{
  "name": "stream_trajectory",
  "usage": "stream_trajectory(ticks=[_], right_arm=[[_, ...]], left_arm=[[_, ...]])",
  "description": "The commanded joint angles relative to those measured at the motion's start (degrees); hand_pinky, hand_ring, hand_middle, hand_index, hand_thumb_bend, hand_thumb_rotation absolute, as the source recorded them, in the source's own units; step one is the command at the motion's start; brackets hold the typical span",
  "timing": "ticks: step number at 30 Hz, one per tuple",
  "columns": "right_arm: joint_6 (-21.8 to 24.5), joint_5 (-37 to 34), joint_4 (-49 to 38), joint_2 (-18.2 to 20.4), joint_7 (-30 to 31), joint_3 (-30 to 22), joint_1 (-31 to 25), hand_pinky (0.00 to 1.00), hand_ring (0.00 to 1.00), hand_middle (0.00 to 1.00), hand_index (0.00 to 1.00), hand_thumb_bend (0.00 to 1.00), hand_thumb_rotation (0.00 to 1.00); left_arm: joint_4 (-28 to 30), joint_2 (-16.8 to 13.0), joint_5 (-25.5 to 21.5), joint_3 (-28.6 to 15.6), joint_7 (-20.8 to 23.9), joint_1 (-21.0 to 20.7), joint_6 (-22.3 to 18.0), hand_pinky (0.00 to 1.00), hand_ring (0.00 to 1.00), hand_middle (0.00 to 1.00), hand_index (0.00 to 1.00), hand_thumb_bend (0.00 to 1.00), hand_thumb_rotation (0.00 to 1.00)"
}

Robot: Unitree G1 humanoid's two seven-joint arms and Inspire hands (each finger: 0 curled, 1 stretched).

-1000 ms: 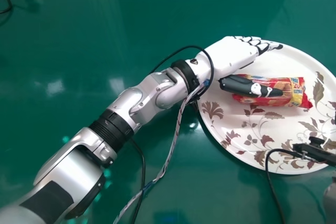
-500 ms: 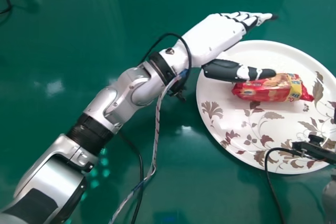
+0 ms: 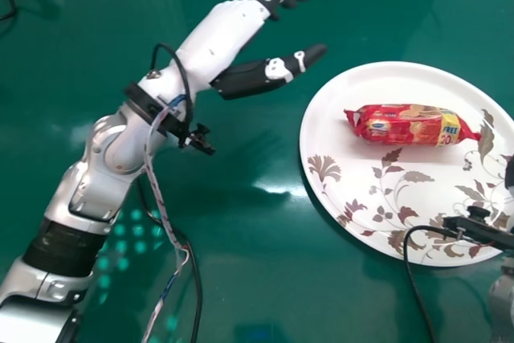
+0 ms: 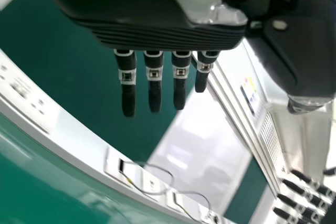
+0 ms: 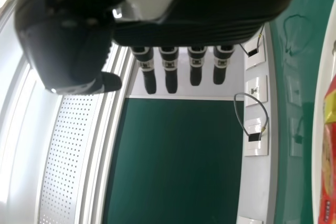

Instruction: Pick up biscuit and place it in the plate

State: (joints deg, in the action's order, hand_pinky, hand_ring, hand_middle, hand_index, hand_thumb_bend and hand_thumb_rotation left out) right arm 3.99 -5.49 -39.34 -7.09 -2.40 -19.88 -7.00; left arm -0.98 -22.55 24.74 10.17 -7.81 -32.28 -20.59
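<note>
Left hand [image 3: 222, 39] is drawing back from the plate [image 3: 337, 190], fingers straight, holding nothing.
Biscuit packet [image 3: 409, 126] is lying on it, well to that hand's right; the right wrist view is adding wall sockets [image 5: 256, 93] beyond the empty, straight-fingered right hand [image 3: 511, 173].

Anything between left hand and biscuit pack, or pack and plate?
Nothing visible stands in the way. Between the left hand and the biscuit pack there's green table and the edge of the plate. The pack already lies on the plate.
</note>
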Motion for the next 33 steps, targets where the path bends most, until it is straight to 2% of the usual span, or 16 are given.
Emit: stream_trajectory(ticks=[1, 3, 5, 7, 10, 14, 16, 19, 25, 30, 33], right_arm=[[-1.1, -0.3, 0.1, 0.5, 0.0, 0.0, -0.7, 0.97, 0.95, 0.97, 0.97, 0.26, 0.43], [-1.3, -0.1, 0.2, 0.6, 0.0, 0.1, -0.8, 0.96, 0.95, 0.96, 0.97, 0.26, 0.43], [-1.4, 0.0, 0.3, 0.6, 0.1, 0.1, -1.0, 0.96, 0.95, 0.97, 0.97, 0.26, 0.43], [-1.5, -0.5, 0.5, 0.8, 0.2, 0.0, -1.2, 0.96, 0.96, 0.97, 0.97, 0.27, 0.44], [-1.9, -0.9, 0.7, 1.2, 0.1, 0.0, -1.4, 0.96, 0.95, 0.97, 0.97, 0.28, 0.43], [-2.5, -1.5, 1.2, 1.3, 0.3, -0.2, -1.7, 0.95, 0.95, 0.97, 0.97, 0.28, 0.42], [-3.1, -1.7, 1.7, 1.0, 0.7, -0.5, -1.8, 0.96, 0.96, 0.97, 0.97, 0.28, 0.41], [-3.6, -1.9, 2.2, 0.9, 0.9, -0.8, -1.9, 0.94, 0.95, 0.96, 0.96, 0.3, 0.41], [-3.6, -2.3, 2.7, 1.0, 1.0, -0.9, -1.5, 0.93, 0.95, 0.96, 0.96, 0.31, 0.41], [-3.8, -2.4, 3.4, 0.9, 0.8, -1.1, -1.1, 0.88, 0.92, 0.94, 0.93, 0.34, 0.39], [-4.0, -2.8, 4.5, 0.8, 0.9, -1.5, -0.6, 0.89, 0.93, 0.94, 0.92, 0.35, 0.39]], left_arm=[[3.0, -1.3, -1.7, -3.1, 0.5, 3.8, -0.1, 0.73, 0.83, 0.89, 1.0, 0.77, 0.85], [5.1, -2.1, -1.8, -5.4, 1.3, 6.8, 0.2, 0.72, 0.82, 0.87, 0.99, 0.77, 0.84], [7.0, -2.6, -3.8, -7.9, 1.0, 10.3, 0.1, 0.7, 0.83, 0.88, 0.98, 0.74, 0.82], [7.3, -3.0, -6.7, -10.1, 1.2, 13.6, -2.2, 0.68, 0.83, 0.9, 0.98, 0.7, 0.79], [6.9, -3.9, -10.8, -12.8, 0.5, 17.9, -5.2, 0.76, 0.89, 0.95, 0.99, 0.66, 0.79], [7.5, -3.7, -13.6, -16.3, 0.8, 24.2, -6.6, 0.8, 0.9, 0.93, 1.0, 0.69, 0.77], [8.4, -3.3, -13.5, -17.9, 1.5, 27.2, -6.3, 0.77, 0.89, 0.91, 1.0, 0.73, 0.79], [9.2, -2.5, -13.5, -19.5, 2.3, 30.8, -6.8, 0.73, 0.87, 0.91, 1.0, 0.72, 0.78], [8.0, -0.5, -14.9, -20.6, 3.8, 34.7, -9.0, 0.78, 0.89, 0.91, 1.0, 0.66, 0.72], [6.6, 1.4, -14.0, -20.2, 5.4, 35.5, -9.4, 0.85, 0.9, 0.9, 1.0, 0.67, 0.73], [5.5, 2.9, -13.3, -19.5, 6.6, 35.4, -9.9, 0.85, 0.9, 0.89, 0.99, 0.65, 0.74]])
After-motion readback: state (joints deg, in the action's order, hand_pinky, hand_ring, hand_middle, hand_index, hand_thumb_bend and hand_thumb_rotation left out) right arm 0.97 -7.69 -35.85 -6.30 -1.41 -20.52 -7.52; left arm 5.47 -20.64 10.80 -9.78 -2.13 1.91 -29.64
